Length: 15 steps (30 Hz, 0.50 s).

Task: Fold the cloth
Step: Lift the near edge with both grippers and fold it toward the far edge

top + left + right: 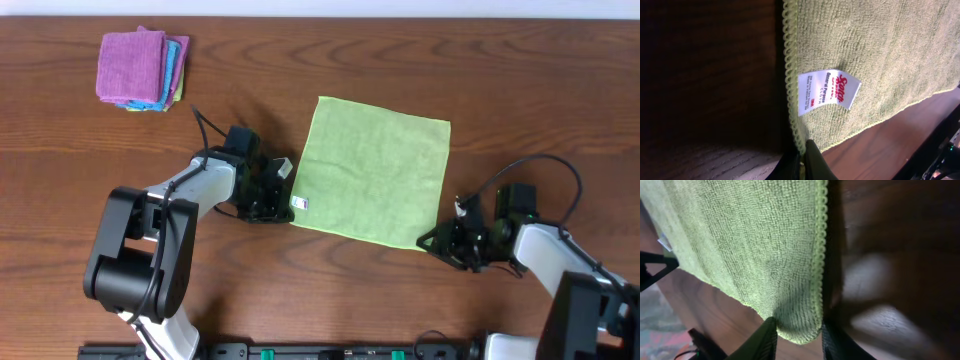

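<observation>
Overhead: looking at the very start of the fold here. Seeing the lime-green square microfibre cloth [372, 170] lying flat and unfolded in the middle of the dark wooden tabletop [520, 70], well apart from the pile of purple and turquoise cloths [142, 68]. Spotting the left claw [283, 190] at the tagged near corner and the right claw [440, 240] at the other near corner.

Left wrist: seeing the left claw [801, 160] looking pinched together on the hem, right at the corner. Reading the small white tag [827, 92]: red "Scotch" script, "General Purpose", "CLOTH" and a red 3M logo, with the finer print being too tiny.

Right wrist: catching the right claw [797, 340] straddling its corner, fingers [765, 340] apart, not clamping yet. Guessing the next bit: closing that side, then lifting both corners evenly and carrying them over to the far edge, avoiding a skewed fold.
</observation>
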{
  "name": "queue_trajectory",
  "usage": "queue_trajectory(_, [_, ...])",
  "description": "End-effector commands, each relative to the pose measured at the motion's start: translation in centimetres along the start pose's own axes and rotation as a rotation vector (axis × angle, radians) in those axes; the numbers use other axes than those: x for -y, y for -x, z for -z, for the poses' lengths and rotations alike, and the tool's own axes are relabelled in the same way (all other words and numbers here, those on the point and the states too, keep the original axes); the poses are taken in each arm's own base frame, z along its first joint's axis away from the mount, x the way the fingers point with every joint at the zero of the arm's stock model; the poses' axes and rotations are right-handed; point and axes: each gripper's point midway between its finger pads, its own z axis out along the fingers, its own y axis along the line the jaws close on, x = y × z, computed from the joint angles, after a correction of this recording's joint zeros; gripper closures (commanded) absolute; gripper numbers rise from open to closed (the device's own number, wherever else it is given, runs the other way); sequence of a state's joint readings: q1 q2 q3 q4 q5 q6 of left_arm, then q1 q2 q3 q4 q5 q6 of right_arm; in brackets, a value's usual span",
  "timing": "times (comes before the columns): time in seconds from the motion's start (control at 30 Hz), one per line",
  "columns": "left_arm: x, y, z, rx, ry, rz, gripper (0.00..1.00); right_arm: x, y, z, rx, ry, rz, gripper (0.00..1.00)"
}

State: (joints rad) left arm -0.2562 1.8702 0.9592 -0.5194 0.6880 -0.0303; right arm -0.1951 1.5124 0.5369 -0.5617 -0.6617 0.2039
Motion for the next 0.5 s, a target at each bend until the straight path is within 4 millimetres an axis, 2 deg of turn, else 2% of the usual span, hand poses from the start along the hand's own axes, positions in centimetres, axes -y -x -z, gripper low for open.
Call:
queue_trajectory(0.0, [-0.7, -0.5, -0.4, -0.019, 0.017, 0.031, 0.94, 2.9, -0.7, -0.7, -0.019, -0.119, -0.046, 0.77])
queue_trajectory(0.13, [-0.7, -0.5, -0.4, -0.018, 0.017, 0.037, 0.94, 2.8, -0.5, -0.7, -0.011, -0.117, -0.041, 0.98])
queue_trajectory(0.23, [-0.4, 0.2, 0.0, -0.001, 0.002, 0.05, 0.94, 2.7, -0.3, -0.6, -0.006, -0.115, -0.038, 0.99])
queue_trajectory(0.3, [0.6, 1.2, 0.7, 0.021, -0.055, 0.047, 0.95, 2.1, 0.3, -0.3, 0.004, -0.101, -0.029, 0.99])
queue_trajectory(0.47, [2.5, 3.9, 3.0, 0.065, -0.112, 0.036, 0.94, -0.3, 3.2, 2.0, 0.051, -0.089, 0.027, 0.99])
